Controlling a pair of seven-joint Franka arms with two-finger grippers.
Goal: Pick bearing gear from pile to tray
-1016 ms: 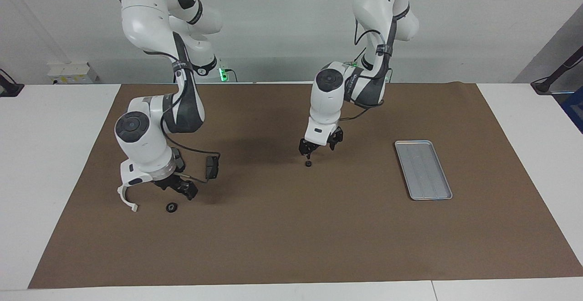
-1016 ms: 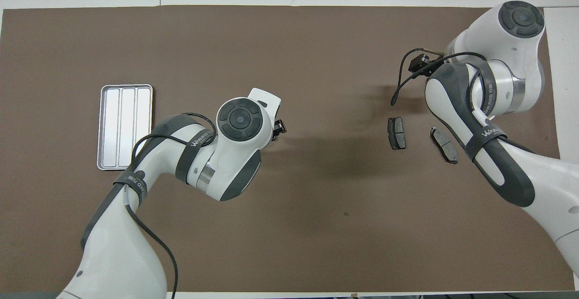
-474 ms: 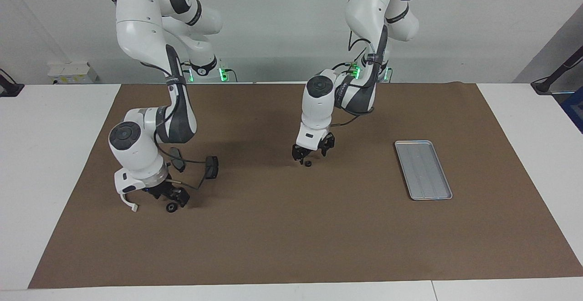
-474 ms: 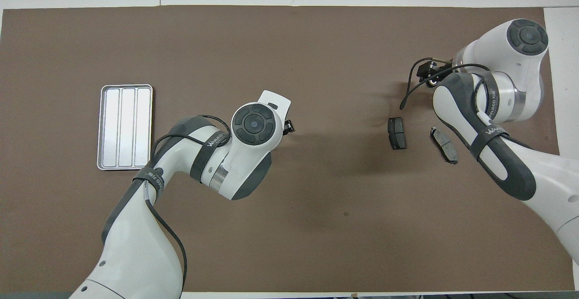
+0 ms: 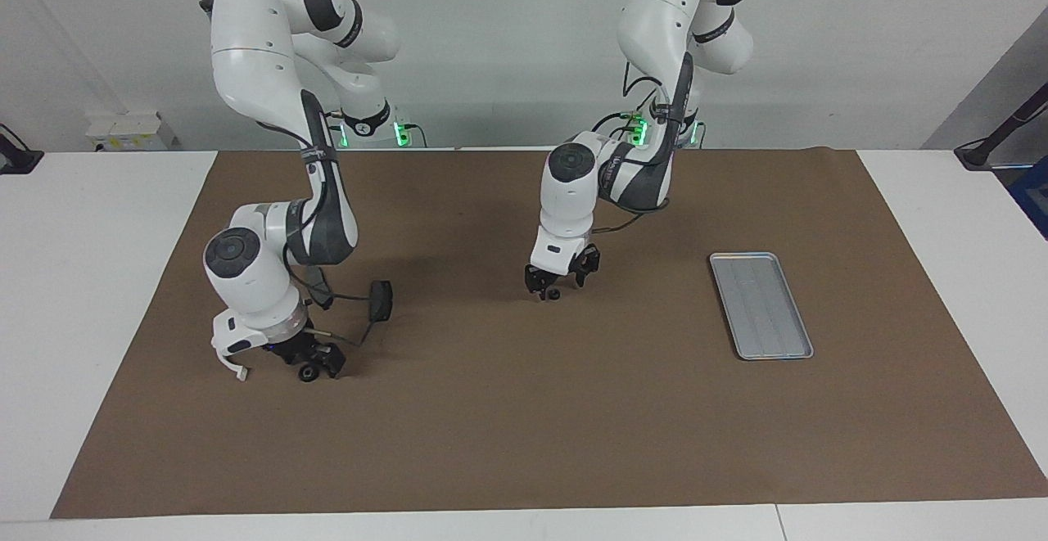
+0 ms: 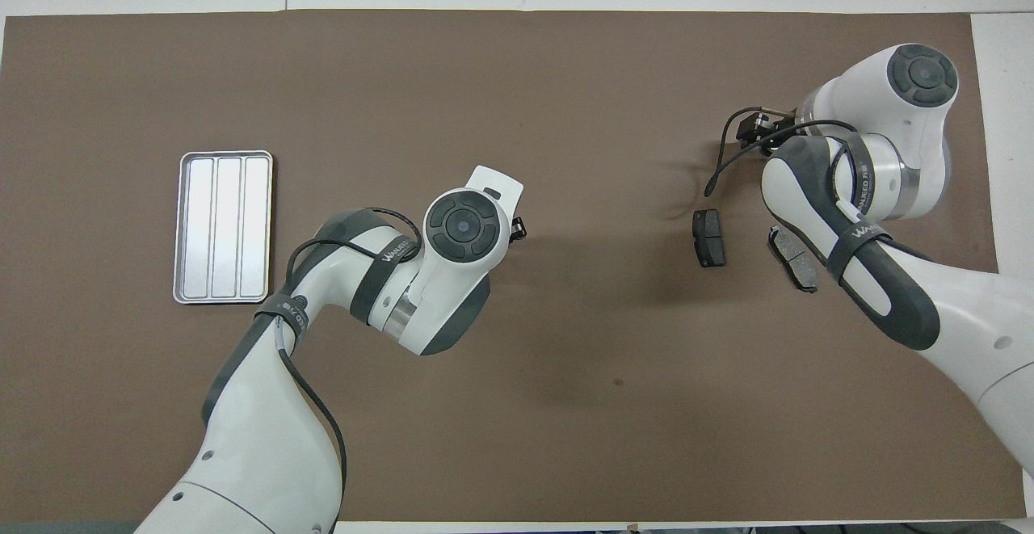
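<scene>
Two small black round pieces lie on the brown mat. One bearing gear sits mid-table, and my left gripper is down at the mat right around it. The other black round piece lies in the pile toward the right arm's end, with my right gripper low against it. The pile also holds a white curved bracket and two dark brake pads. The silver tray lies empty toward the left arm's end. Seen from overhead, both wrists hide the round pieces.
A brown mat covers the table, with white tabletop around it. A black cable loops from the right wrist over the mat near the brake pads. One brake pad lies just nearer to the robots than the right gripper.
Both grippers have come down to the mat, each onto its black round piece. The left wrist shifted slightly toward the right arm's end. The parts and the tray stayed put.
</scene>
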